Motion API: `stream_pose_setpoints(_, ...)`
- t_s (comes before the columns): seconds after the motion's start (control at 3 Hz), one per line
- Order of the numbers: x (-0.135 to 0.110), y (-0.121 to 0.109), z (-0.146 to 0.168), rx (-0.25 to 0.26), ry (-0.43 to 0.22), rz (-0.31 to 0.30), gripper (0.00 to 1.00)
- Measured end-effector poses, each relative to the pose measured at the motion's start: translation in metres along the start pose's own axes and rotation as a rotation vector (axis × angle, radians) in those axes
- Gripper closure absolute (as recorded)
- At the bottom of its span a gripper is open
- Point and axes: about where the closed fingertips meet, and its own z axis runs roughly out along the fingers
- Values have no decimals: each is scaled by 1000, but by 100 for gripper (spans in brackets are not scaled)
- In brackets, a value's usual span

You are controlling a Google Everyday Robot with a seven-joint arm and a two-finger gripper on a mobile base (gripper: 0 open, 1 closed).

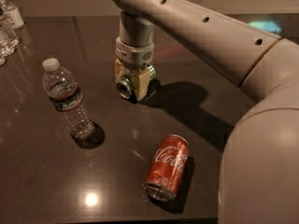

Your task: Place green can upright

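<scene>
The green can [125, 88] lies on its side on the dark table [42, 171], silver end facing me; most of its body is hidden by the gripper. My gripper [132, 84] has come straight down over it, with one pale finger on each side of the can, still closing. The can still rests on the table. The large arm runs from the gripper up and out to the right.
An upright clear water bottle [65, 99] stands left of the gripper. A red Coca-Cola can [167, 167] lies on its side near the table's front edge. More bottles [7, 27] stand at the far left edge.
</scene>
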Motion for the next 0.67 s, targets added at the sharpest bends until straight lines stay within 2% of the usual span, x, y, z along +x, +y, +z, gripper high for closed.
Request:
stream_pose_setpoints(0.33,2,-3,-5,3,16,-7,65)
stream_pose_setpoints(0.67,1,-9,-22,52,-12,55,88)
